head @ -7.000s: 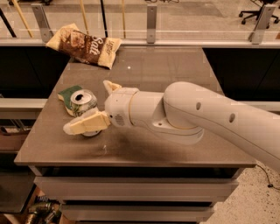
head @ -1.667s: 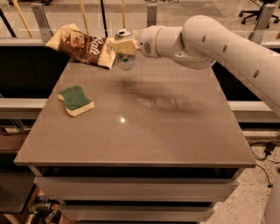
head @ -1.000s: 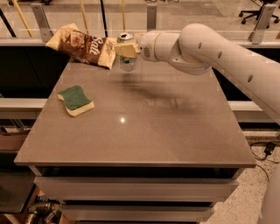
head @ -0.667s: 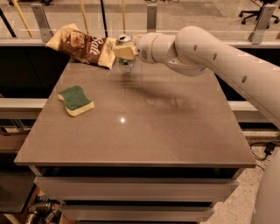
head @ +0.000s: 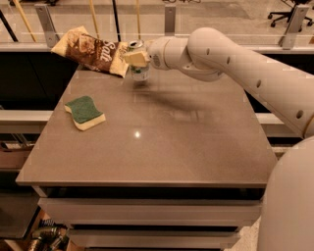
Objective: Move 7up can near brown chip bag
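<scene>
The 7up can (head: 139, 72) stands upright near the table's far edge, right beside the right end of the brown chip bag (head: 93, 50), which lies at the far left corner with white "Salt" lettering. My gripper (head: 137, 55) is at the can's top, its cream fingers (head: 136, 57) around the can. The white arm reaches in from the right.
A green-and-cream sponge (head: 85, 112) lies on the left part of the grey table (head: 162, 142). A railing with metal posts (head: 169, 19) runs behind the table's far edge. An office chair (head: 289, 10) stands far back right.
The gripper carried the can from beside the sponge to the far edge next to the chip bag. Over the last second it has shifted only slightly left.
</scene>
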Robot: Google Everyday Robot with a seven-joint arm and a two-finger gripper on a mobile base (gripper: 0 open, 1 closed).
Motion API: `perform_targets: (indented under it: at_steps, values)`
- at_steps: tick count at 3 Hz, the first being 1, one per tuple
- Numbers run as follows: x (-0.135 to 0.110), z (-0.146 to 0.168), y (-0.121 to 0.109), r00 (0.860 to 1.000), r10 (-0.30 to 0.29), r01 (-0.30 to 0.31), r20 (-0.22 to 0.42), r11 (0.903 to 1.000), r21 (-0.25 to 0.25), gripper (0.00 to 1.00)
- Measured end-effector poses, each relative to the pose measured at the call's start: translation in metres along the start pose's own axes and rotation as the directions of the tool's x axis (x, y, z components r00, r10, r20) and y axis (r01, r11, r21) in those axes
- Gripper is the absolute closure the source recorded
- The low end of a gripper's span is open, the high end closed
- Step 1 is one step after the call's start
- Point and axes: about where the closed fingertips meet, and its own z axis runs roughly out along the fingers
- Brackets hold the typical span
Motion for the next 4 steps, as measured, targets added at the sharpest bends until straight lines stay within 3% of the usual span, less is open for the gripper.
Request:
perform_targets:
  at_steps: [1,4]
  values:
    - [-0.001,0.009,-0.004,1.000,-0.010,0.010,-0.003,0.9999,0.006,1.00]
    - [0.014,0.026,-0.021,0.998,0.009,-0.011,0.069,0.9997,0.021,1.00]
